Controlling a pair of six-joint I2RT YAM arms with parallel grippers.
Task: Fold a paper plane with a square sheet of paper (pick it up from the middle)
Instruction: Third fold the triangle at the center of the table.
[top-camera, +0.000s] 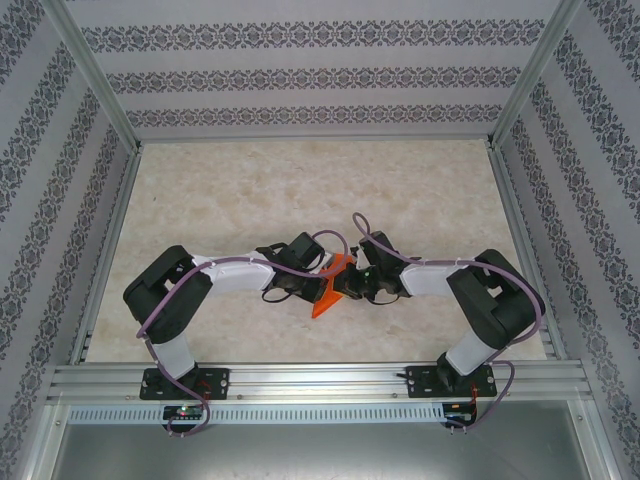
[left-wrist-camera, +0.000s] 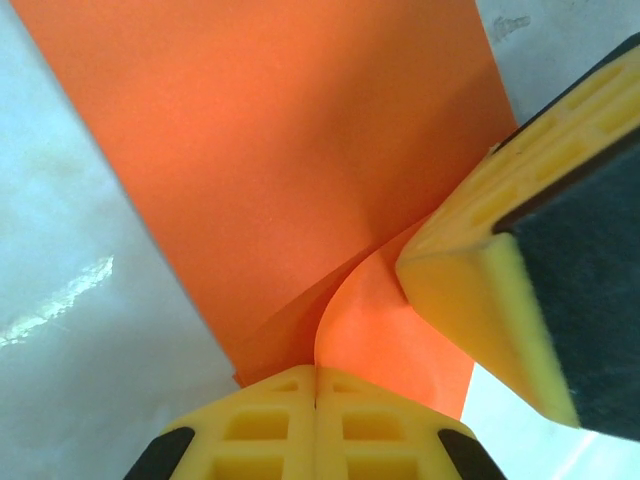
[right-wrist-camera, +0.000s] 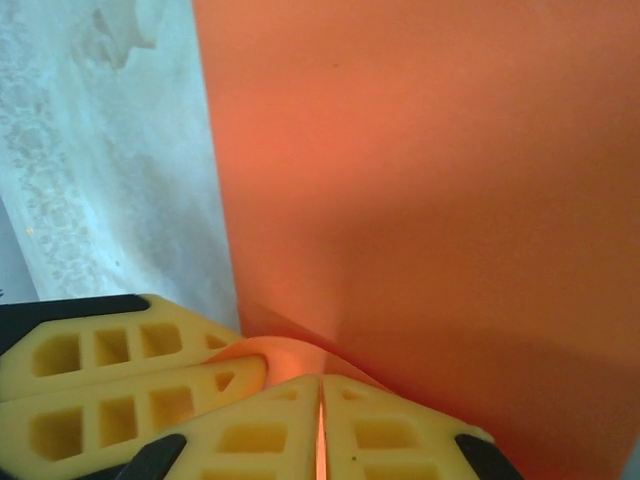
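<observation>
L gripper (left-wrist-camera: 316, 385) at bottom centre of frame: we see its yellow fingertips pressed together, pinching the lower edge of the orange square sheet of paper (left-wrist-camera: 290, 150). The sheet fills upper centre and a layer curls just above the tips. R gripper (left-wrist-camera: 440, 265) comes in from the right, its yellow tip touching the sheet. Pale table (left-wrist-camera: 80, 300) shows at left and lower right.
</observation>
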